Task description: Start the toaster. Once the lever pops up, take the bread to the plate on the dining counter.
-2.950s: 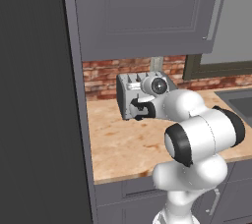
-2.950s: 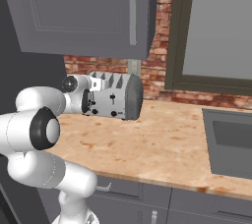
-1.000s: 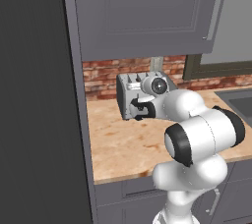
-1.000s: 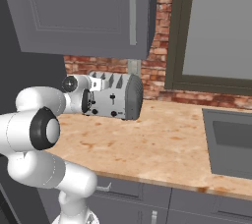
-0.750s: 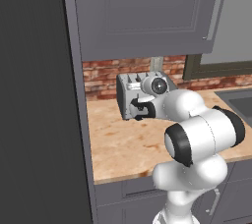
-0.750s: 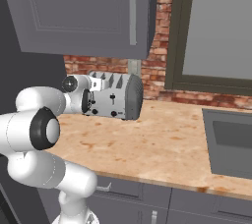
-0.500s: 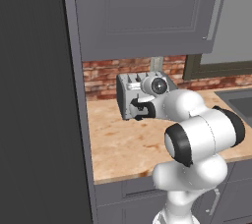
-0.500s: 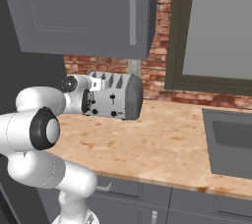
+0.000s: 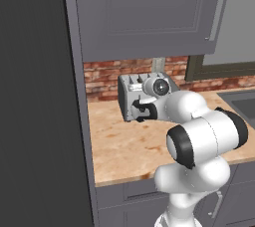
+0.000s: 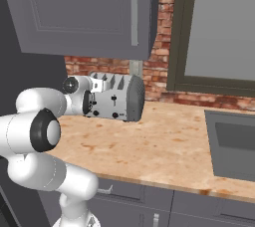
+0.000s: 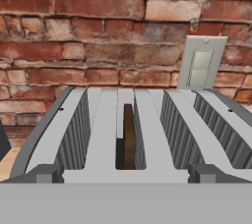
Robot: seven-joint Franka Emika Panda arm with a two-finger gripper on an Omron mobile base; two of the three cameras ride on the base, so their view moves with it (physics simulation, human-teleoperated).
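Left base view: the silver toaster (image 9: 130, 95) stands on the tan counter (image 9: 119, 146) against the brick wall (image 9: 102, 74). The arm covers most of its front, and the gripper (image 9: 135, 111) sits low against that front, its fingers too dark to separate.

Right base view: the toaster's rounded side and black knobs show; the gripper (image 10: 87, 103) meets its front end.

Hand view: a dark brown bread (image 11: 129, 137) slice sits deep in one slot. The fingers stand spread wide, pinching nothing.
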